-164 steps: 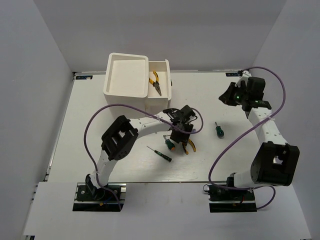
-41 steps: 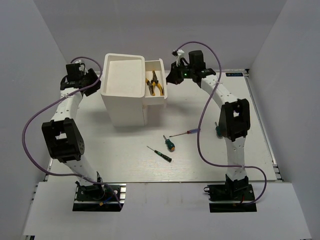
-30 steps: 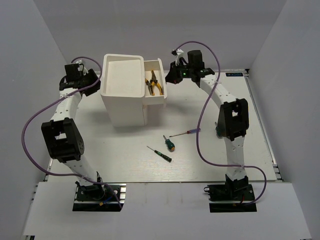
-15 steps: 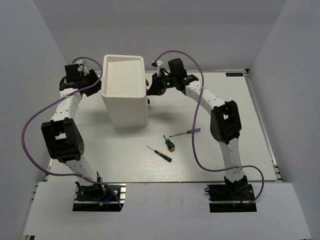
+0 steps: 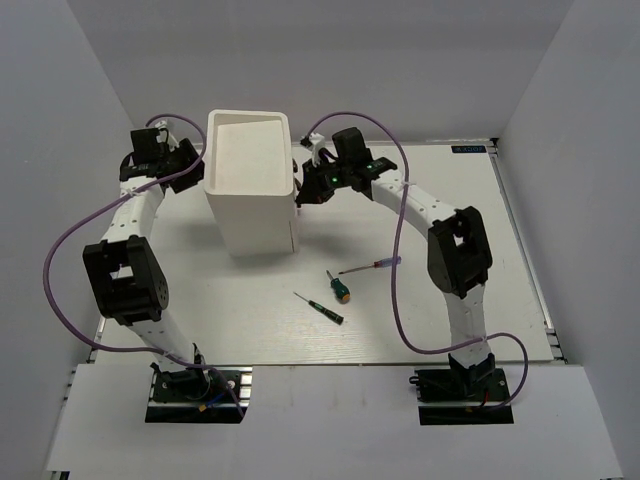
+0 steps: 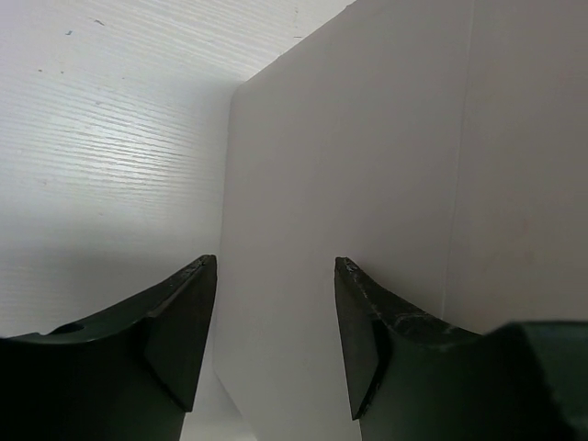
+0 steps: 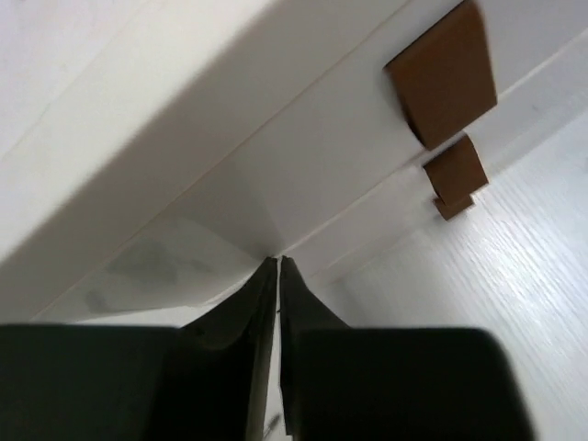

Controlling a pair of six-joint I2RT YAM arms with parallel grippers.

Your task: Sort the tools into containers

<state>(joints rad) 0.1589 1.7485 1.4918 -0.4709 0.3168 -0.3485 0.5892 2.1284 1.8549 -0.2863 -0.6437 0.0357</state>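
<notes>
The tall white box [image 5: 250,195] stands at the back left with its drawers closed; its top tray [image 5: 248,148] looks bare. My right gripper [image 5: 304,192] is shut and its tips [image 7: 277,263] touch the drawer face below the brown knobs [image 7: 443,75]. My left gripper [image 5: 190,165] is open beside the box's left wall [image 6: 386,165], which lies beyond the fingertips [image 6: 188,312]. A green-handled screwdriver [image 5: 338,287], a thin dark screwdriver [image 5: 320,308] and a thin blue-purple-handled screwdriver [image 5: 366,266] lie on the table. The pliers are hidden.
The right arm's elbow link [image 5: 457,250] hangs over the table right of the screwdrivers, with a purple cable [image 5: 395,300] looping beside it. White walls enclose the table on three sides.
The open top drawer with the two yellow pliers has slid shut into the box as my right gripper moved left against it. The left arm has risen and swung over to the box's left side.
</notes>
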